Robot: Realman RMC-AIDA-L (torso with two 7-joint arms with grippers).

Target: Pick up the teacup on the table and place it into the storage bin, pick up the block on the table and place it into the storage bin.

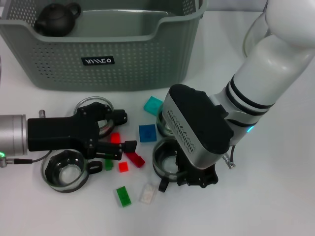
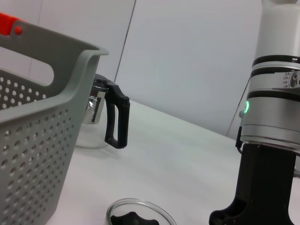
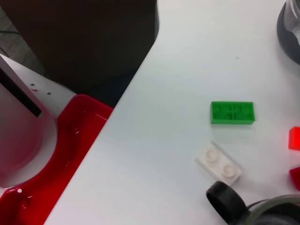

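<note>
Right tool (image 1: 189, 179) low over a glass teacup (image 1: 167, 160), grip unclear, left tool (image 1: 120, 132) spread among blocks (image 1: 133, 158)

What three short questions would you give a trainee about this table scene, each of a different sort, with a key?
1. True or false: the dark teapot lies inside the storage bin.
2. Which block lies closest beside the white block? A. green block B. blue C. teal
3. Short answer: which claw is over the glass teacup nearest the white block?

Key: 1 true; 2 A; 3 the right claw.
</note>
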